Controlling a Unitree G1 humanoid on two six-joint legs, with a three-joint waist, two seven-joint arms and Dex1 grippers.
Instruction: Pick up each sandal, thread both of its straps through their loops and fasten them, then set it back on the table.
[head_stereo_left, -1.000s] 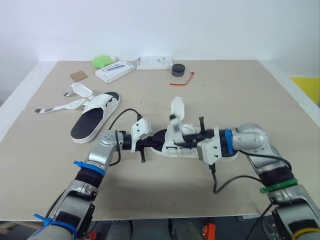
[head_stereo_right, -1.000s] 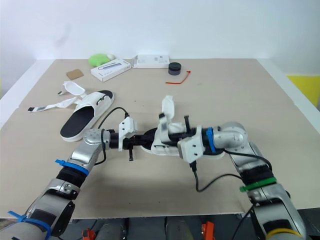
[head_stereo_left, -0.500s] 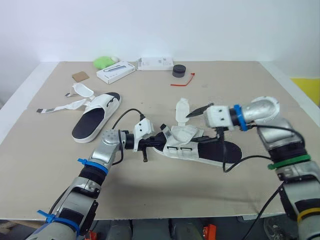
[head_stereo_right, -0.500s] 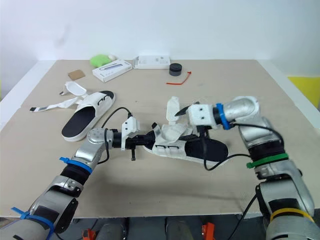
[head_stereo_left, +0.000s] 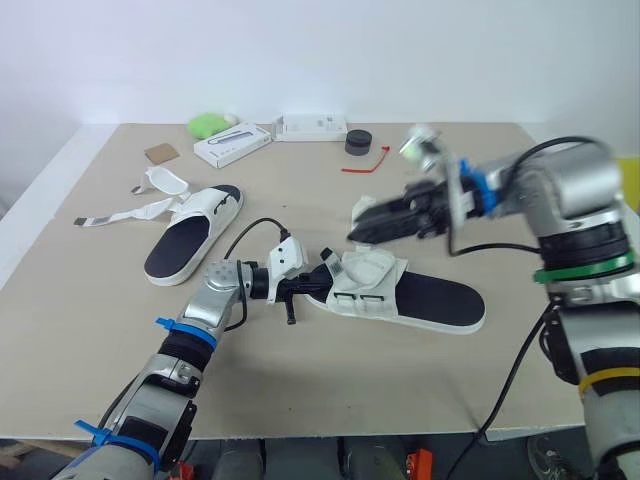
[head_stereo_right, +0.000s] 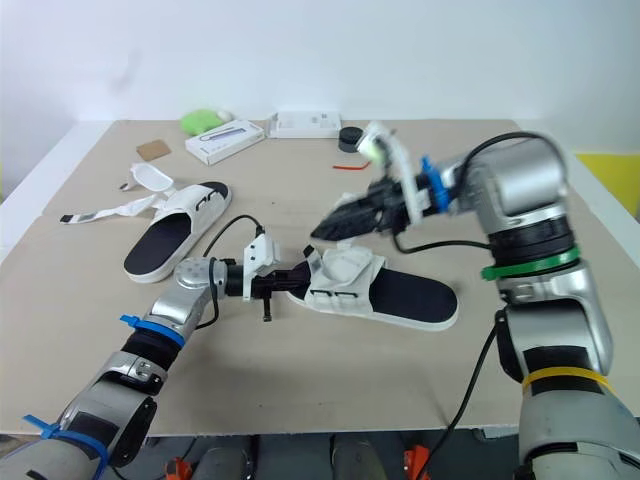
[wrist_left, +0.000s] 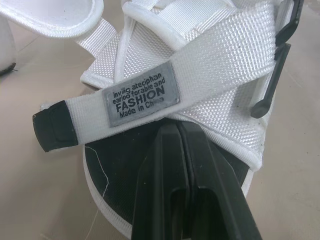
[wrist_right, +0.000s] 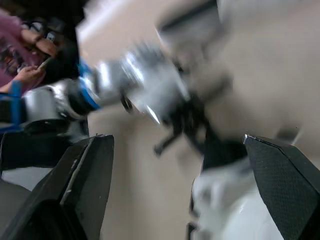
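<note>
A white-strapped sandal with a black footbed (head_stereo_left: 430, 298) lies flat at the middle of the table (head_stereo_left: 490, 157). My left gripper (head_stereo_left: 321, 280) is shut, its tips at the sandal's toe end. In the left wrist view its fingers (wrist_left: 175, 165) rest on the footbed under the labelled front strap (wrist_left: 165, 95). My right gripper (head_stereo_left: 364, 222) hangs open above the sandal's straps and holds nothing; both wide-set fingers show in the right wrist view. A second sandal (head_stereo_left: 190, 240) lies at the left, its loose straps (head_stereo_left: 112, 214) spread on the table.
Along the far edge sit a white box (head_stereo_left: 231, 143), a green object (head_stereo_left: 205, 124), another white box (head_stereo_left: 312, 126), a black round item (head_stereo_left: 357, 141) and a red tie (head_stereo_left: 365, 163). A brown card (head_stereo_left: 158, 153) lies far left. A person (wrist_right: 22, 52) shows beyond the table.
My right gripper has opened, let go of the middle sandal and risen up and back to the right. The sandal now lies flat. My left gripper stays shut at its toe.
</note>
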